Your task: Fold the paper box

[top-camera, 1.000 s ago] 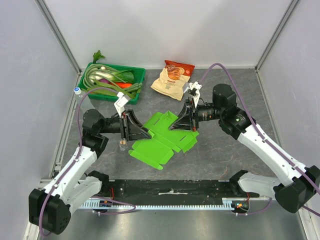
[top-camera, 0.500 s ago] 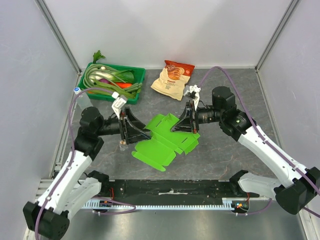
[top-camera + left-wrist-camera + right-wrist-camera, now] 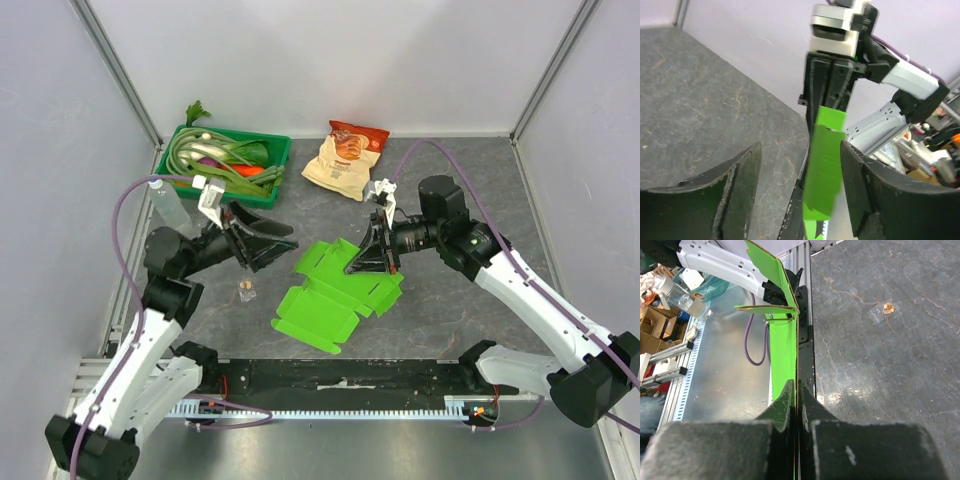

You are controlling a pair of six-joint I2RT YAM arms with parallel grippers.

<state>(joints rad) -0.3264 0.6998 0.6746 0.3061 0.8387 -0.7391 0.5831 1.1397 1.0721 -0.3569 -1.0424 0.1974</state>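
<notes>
Currently the paper box (image 3: 330, 300) lies near the middle of the table (image 3: 450, 310), between the two arms. It is mostly an opened-out blank: panels and creased flaps are spread sideways, and no closed walls show in the top view.

Gripper states:
- The right gripper (image 3: 355, 266) is closed on the far-right edge of the paper box. The right wrist view shows both fingers pressed together on the thin green cardboard, seen edge-on, with one flap standing out from the sheet.
- The left gripper (image 3: 285, 238) is open and holds nothing. It sits to the left of the paper box, apart from it, jaws pointing toward it. The left wrist view shows the green sheet between the spread fingers, but farther off and untouched.

Progress assessment: the task appears to be at an early stage. The held edge is lifted and the sheet looks tilted; whether the near-left part rests on the table cannot be confirmed. Remaining work, as judged: raise the side panels along their creases, bring the flaps in, and close the form.

Other items, none involved: a vegetable tray (image 3: 280, 150) at far left, a snack bag (image 3: 345, 157) at far centre.
</notes>
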